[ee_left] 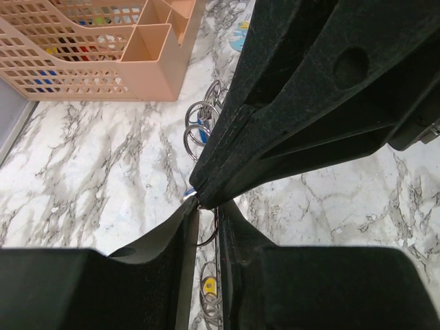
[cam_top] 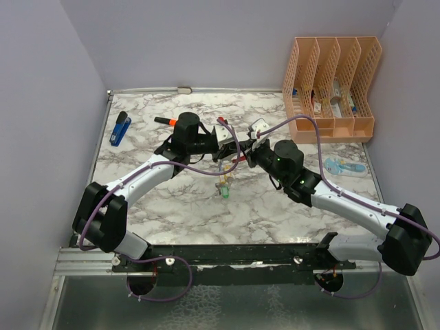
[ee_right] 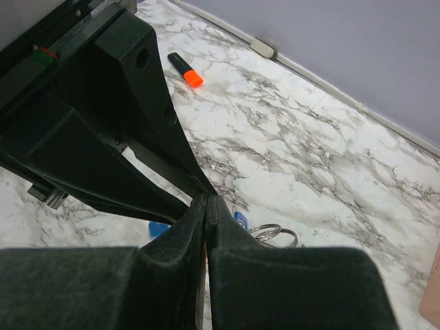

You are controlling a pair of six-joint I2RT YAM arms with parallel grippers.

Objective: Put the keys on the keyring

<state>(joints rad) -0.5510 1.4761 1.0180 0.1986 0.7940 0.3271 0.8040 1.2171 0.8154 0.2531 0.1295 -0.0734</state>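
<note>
My two grippers meet above the middle of the table. The left gripper (cam_top: pixel 225 152) (ee_left: pixel 208 206) is closed to a narrow gap on a thin edge of the keyring (cam_top: pixel 237 159) (ee_left: pixel 221 258). The right gripper (cam_top: pixel 243 157) (ee_right: pixel 206 199) has its jaws pressed together, with a thin reddish sliver of the keyring (ee_right: pixel 205 260) between them. Keys (cam_top: pixel 224 187) hang below the meeting point, the lowest with a green and yellow head. A yellow key head (ee_left: pixel 208 285) shows through the left jaws. Blue key heads (ee_right: pixel 238 218) and small wire rings (ee_right: pixel 275 234) (ee_left: pixel 199 122) lie under the fingers.
An orange marker (cam_top: pixel 163 121) (ee_right: pixel 185 70) lies at the back left, with a blue stapler (cam_top: pixel 121 128) further left. A peach desk organizer (cam_top: pixel 331 86) (ee_left: pixel 103 48) stands at the back right. A pale blue item (cam_top: pixel 344 166) lies near the right edge. Walls close in three sides.
</note>
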